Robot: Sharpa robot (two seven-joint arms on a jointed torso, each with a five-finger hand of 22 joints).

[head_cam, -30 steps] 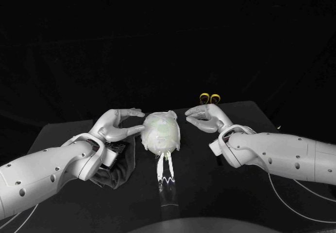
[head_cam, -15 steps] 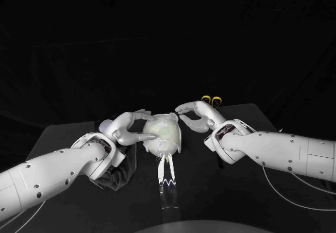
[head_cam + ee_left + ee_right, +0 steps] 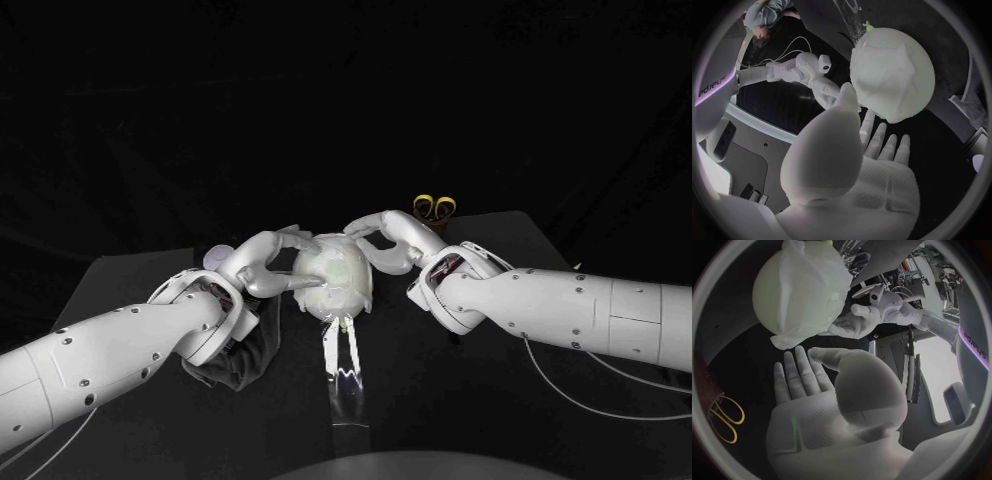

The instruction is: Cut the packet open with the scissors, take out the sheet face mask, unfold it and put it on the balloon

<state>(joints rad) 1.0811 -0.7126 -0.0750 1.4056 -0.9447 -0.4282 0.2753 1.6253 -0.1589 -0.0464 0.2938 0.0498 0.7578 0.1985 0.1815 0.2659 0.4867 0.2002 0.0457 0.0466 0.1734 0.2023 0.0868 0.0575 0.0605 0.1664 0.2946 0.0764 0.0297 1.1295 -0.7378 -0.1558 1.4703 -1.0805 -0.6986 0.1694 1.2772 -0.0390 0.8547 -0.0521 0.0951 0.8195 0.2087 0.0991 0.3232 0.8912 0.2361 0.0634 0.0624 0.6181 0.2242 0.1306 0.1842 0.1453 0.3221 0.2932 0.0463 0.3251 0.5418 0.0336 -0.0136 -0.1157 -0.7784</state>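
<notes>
Both arms have closed in since a second ago. The right robot hand [image 3: 392,240], which was hanging off to the side of the balloon [image 3: 766,292], is now up against its upper right shoulder, and the left robot hand [image 3: 267,262] has slid forward along the opposite flank.

And there is the sheet face mask [image 3: 882,67], out of its packet and draped over the balloon, creased and puckered, with one loose corner hanging off the edge. The balloon sits upright at the middle of the desk [image 3: 476,400], its knot pointing down into a clear stand [image 3: 343,390].

On the left, the head view has one finger laid against the mask-covered side. The left wrist view shows the fingers straight and slightly apart under the balloon, with the thumb raised beside it and nothing gripped.

On the right, the fingers arch over the top of the balloon in the head view. From the right wrist they lie flat and side by side, tips just short of the mask's loose corner, thumb apart, holding nothing. The left robot hand's fingers can be seen there too, touching the mask's lower edge.

Away from the action, the yellow-handled scissors [image 3: 433,205] stand at the far side of the desk, behind the right robot hand. A dark crumpled bundle [image 3: 245,350] sits under the left forearm; what it is cannot be told.
</notes>
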